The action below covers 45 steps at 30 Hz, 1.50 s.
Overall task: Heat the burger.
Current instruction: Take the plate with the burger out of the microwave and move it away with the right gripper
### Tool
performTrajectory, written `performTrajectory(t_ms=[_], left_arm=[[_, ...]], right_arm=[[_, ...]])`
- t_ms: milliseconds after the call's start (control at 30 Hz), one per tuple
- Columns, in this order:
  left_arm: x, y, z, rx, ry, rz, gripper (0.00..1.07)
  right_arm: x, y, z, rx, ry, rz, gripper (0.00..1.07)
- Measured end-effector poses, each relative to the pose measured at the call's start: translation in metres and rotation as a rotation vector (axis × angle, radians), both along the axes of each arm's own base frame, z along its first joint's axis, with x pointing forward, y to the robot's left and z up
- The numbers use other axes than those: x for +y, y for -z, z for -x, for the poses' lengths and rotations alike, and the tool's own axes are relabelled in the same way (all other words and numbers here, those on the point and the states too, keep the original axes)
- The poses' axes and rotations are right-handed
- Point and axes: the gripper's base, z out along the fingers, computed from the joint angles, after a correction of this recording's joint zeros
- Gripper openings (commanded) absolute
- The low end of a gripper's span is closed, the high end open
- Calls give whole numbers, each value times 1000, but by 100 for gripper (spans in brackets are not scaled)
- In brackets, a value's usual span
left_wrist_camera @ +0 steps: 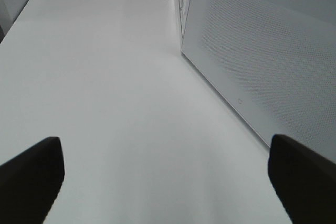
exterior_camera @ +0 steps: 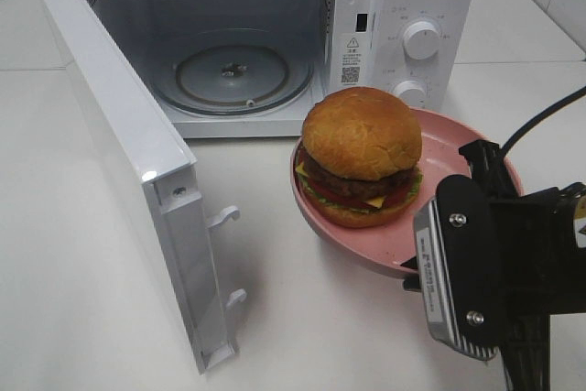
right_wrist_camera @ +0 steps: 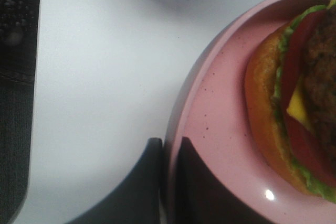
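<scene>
The burger, with a golden bun, dark patty, cheese and lettuce, sits on a pink plate in front of the open microwave. My right gripper is shut on the plate's near rim, one finger above it and one below, as the right wrist view shows: gripper, plate, burger. The plate looks slightly tilted and raised off the table. My left gripper is open and holds nothing. It hovers over bare table beside the outer face of the microwave door.
The microwave door stands wide open to the left, reaching the table's front. The glass turntable inside has nothing on it. Two control knobs are on the right panel. A black cable runs behind my right arm.
</scene>
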Motion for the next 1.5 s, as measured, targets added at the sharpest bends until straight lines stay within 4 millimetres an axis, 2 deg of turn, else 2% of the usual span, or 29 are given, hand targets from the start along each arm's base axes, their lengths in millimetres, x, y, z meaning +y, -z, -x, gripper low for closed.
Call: performTrajectory(t_ms=[233, 567, 1200, 1500], left_arm=[[0, 0, 0, 0, 0, 0, 98], [0, 0, 0, 0, 0, 0, 98], [0, 0, 0, 0, 0, 0, 98], [0, 0, 0, 0, 0, 0, 98]], right_arm=[[-10, -7, 7, -6, 54, 9, 0], [-30, -13, 12, 26, 279, 52, 0], [-48, -13, 7, 47, 647, 55, 0], [-52, -14, 6, 32, 733, 46, 0]])
